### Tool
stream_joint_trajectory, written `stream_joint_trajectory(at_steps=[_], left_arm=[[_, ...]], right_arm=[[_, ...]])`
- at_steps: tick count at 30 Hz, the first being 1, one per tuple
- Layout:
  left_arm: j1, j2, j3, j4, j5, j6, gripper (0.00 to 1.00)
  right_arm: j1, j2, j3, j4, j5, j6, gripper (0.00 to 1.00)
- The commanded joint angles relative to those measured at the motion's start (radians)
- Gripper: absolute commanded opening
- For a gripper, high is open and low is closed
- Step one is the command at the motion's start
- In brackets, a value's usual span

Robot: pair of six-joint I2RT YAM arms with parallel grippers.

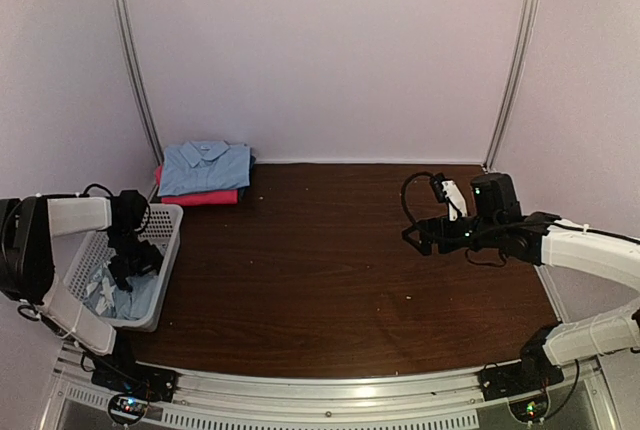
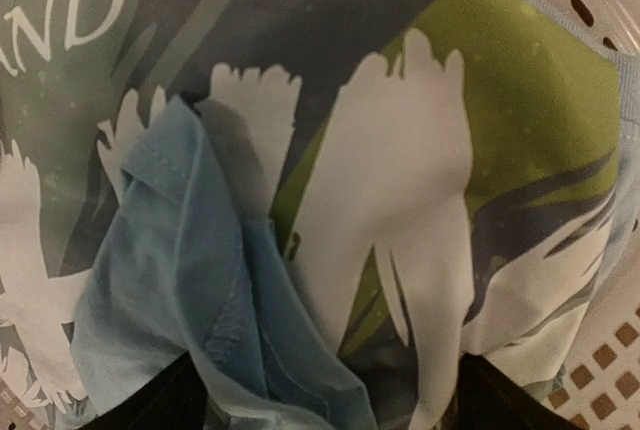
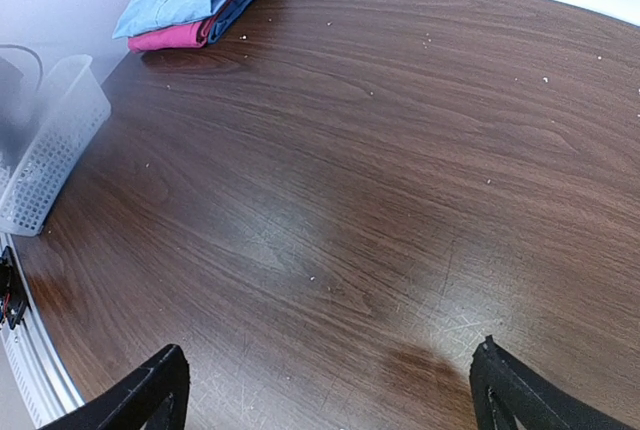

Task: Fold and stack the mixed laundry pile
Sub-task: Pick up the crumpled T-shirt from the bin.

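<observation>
Table (image 1: 330,270): dark brown wood grain. Basket (image 1: 170,245): white, perforated. Folded shirt (image 1: 205,165): light blue, over magenta cloth (image 1: 200,197). Printed garment (image 2: 400,180): white shapes, olive green, dark grey streaks. Plain cloth (image 2: 170,250): blue.

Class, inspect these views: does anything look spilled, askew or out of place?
Pale specks lie scattered across the dark table, like crumbs or lint. The folded stack at the far left looks tidy.

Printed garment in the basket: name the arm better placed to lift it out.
Left. The left gripper is down in the white basket, over the printed garment; the right gripper hangs open above bare tabletop.
</observation>
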Motion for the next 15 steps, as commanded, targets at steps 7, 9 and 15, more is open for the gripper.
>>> stream_joint_trajectory(at_steps=[7,9,15], left_arm=[[0.006,-0.269,0.056,0.066,-0.098,0.023,0.0],[0.007,-0.318,0.158,0.005,-0.166,0.061,0.0],[0.006,-0.271,0.503,-0.053,-0.128,0.213,0.0]], right_arm=[[-0.016,-0.003,0.023,0.011,-0.019,-0.019,0.98],[-0.017,-0.003,0.026,0.012,-0.02,-0.019,0.98],[-0.023,0.01,0.039,0.024,-0.036,-0.015,0.98]])
